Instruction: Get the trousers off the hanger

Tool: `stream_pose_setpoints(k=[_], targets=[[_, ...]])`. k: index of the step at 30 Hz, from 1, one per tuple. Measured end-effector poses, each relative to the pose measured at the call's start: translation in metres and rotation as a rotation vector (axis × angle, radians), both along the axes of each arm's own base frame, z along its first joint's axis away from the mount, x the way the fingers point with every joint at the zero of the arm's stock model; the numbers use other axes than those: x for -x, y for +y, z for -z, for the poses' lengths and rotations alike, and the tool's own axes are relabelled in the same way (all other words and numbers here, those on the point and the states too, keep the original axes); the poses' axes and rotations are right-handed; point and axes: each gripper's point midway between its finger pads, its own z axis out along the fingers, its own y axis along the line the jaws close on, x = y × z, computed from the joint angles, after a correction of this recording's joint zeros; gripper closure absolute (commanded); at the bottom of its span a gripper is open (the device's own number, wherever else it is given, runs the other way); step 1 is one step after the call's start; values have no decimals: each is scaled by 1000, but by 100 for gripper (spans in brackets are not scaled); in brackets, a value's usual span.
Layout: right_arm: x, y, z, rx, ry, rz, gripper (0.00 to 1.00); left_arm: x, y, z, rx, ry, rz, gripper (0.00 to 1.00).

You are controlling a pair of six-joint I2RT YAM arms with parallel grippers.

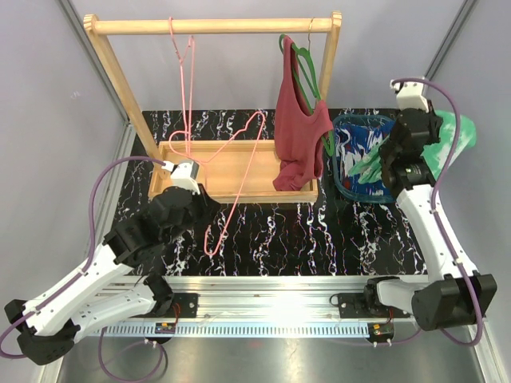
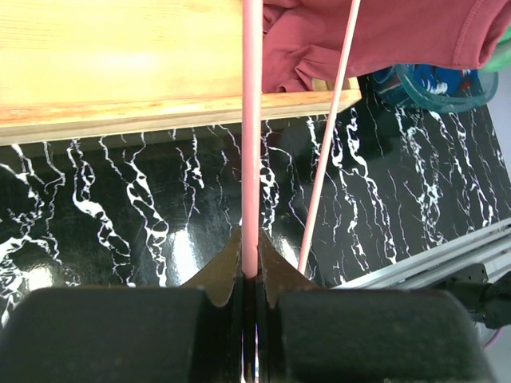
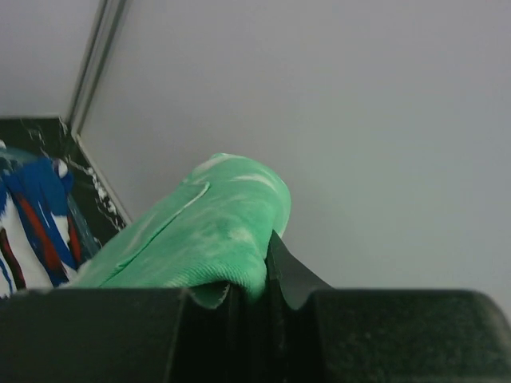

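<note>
Two pairs of trousers sit to the right of the wooden rack [image 1: 215, 25], both off any hanger as far as I can see. Blue trousers [image 1: 357, 155] lie in a blue basket just past the rack's right post. Green trousers [image 3: 211, 227] are further right, near the wall. They look soft, light and floppy, so I would grab a thick folded edge. My right gripper [image 3: 254, 275] has its jaws pinched on a green fold. My left gripper [image 2: 250, 267], in front of the rack, squeezes the thin, stiff wire of a pink hanger [image 2: 251, 120] that looks bare.
</note>
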Motion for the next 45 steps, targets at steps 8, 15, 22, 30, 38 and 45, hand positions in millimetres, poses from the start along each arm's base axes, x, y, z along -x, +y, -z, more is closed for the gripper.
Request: stream_pose_setpoints(k=[8, 15, 22, 30, 38, 45], targets=[[-48, 2, 105, -18, 174, -38, 100, 3, -6, 8, -6, 9, 42, 100], [-112, 51, 149, -11, 269, -124, 100, 3, -6, 7, -11, -2, 52, 100], [-163, 76, 192, -84, 322, -134, 95, 5, -2, 7, -23, -9, 59, 100], [-186, 109, 272, -308, 424, -222, 45, 10, 8, -11, -46, -29, 60, 100], [-171, 117, 265, -688, 410, -347, 1, 12, 15, -70, -5, -126, 71, 100], [-151, 72, 169, -853, 163, -413, 1, 24, 3, -112, 63, -170, 171, 100]])
